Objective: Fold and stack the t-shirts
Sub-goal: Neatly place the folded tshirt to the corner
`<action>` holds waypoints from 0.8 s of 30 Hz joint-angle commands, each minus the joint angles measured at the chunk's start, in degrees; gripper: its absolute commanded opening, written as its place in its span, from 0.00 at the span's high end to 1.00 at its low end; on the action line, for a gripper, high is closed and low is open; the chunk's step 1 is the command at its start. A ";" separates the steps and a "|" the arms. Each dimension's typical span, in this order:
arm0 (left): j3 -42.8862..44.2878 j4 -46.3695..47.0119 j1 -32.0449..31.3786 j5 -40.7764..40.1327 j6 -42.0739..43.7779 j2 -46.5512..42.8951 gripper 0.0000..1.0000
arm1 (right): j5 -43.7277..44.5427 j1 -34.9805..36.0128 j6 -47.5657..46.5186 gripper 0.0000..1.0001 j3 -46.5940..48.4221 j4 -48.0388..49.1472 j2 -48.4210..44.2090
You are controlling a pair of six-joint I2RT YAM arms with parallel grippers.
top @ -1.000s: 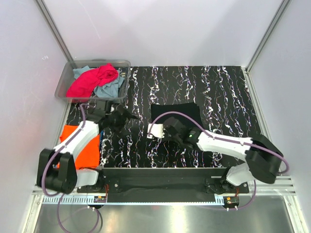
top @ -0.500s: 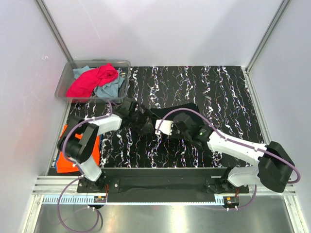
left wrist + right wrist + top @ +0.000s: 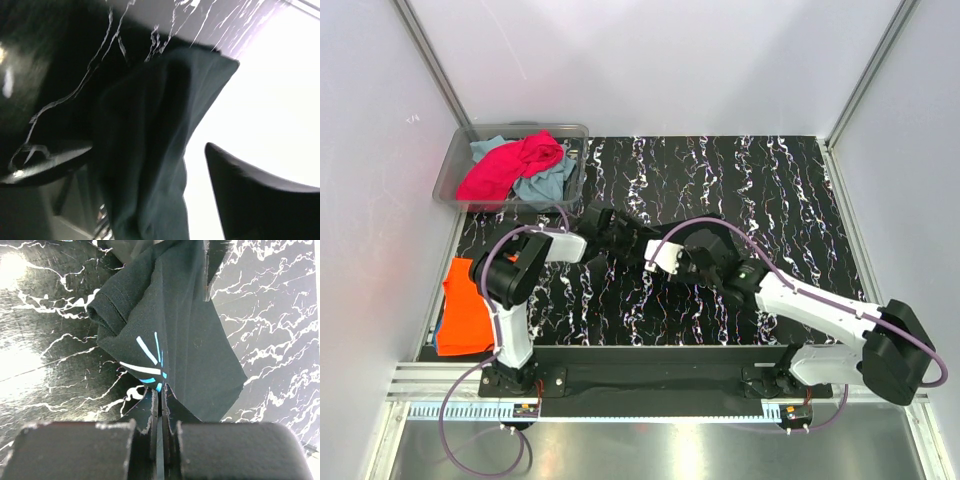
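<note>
Black t-shirt edge pinched by right end effector.

t-shirts at least 4 | clear bin 1 | arms 2

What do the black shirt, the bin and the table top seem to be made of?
Shirt: soft matte knit cloth, probably cotton; it creases and has a stitched hem.
Bin: clear, slightly glossy plastic; the clothes inside show through its wall.
Table: glossy black top with white marble-like veins, perhaps only a printed sheet; it reflects light.
</note>
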 commanded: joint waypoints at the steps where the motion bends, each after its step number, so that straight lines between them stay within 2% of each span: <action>1: -1.26 10.48 -0.24 0.27 -1.97 1.93 0.34 | -1.50 -0.37 2.23 1.00 -0.60 1.76 -3.08; 2: -1.79 12.68 -0.07 0.71 -1.88 1.84 0.58 | -1.41 -0.37 2.85 1.00 -0.69 1.76 -3.43; 3: -3.10 16.79 0.02 1.23 -1.97 1.76 0.72 | -0.80 -0.28 3.20 1.00 -1.04 1.68 -4.04; 4: -3.72 17.96 0.19 1.33 -1.45 1.41 0.82 | -0.45 -0.36 3.55 0.98 -1.04 1.50 -4.40; 5: -4.16 18.06 0.28 1.15 -0.66 -0.08 0.94 | 0.25 -0.37 4.43 0.90 -1.13 1.33 -4.75; 6: -4.78 15.36 0.46 0.28 0.48 -1.22 1.00 | 1.30 -0.37 5.04 0.72 -0.78 0.37 -5.45; 8: -5.66 11.05 0.63 -2.43 4.61 -6.03 1.00 | 1.66 -0.37 7.06 0.66 -0.25 -1.13 -6.94; 11: -6.54 0.16 0.90 -5.78 10.94 -13.76 1.00 | 4.38 -0.37 10.48 0.42 0.36 -2.54 -8.44; 12: -6.80 -6.92 0.99 -8.84 12.26 -16.06 1.00 | 6.65 -0.37 11.28 0.36 0.97 -2.80 -9.84; 13: -7.15 -10.21 1.07 -10.78 14.27 -18.44 1.00 | 7.63 -0.45 12.16 0.21 1.33 -3.59 -10.46; 15: -8.30 -19.61 1.51 -16.67 15.52 -25.56 1.00 | 8.61 -0.37 13.75 0.11 2.55 -5.08 -12.39; 16: -8.65 -22.78 1.69 -18.60 16.13 -27.84 1.00 | 8.35 -0.37 13.84 0.01 3.00 -5.70 -13.01; 17: -8.91 -28.38 2.39 -21.49 16.31 -31.69 1.00 | 8.35 -0.37 14.19 0.00 3.44 -6.23 -14.06; 24: -7.42 -49.86 8.63 -31.62 17.63 -44.20 1.00 | 7.38 -0.28 14.10 0.00 6.16 -9.22 -16.44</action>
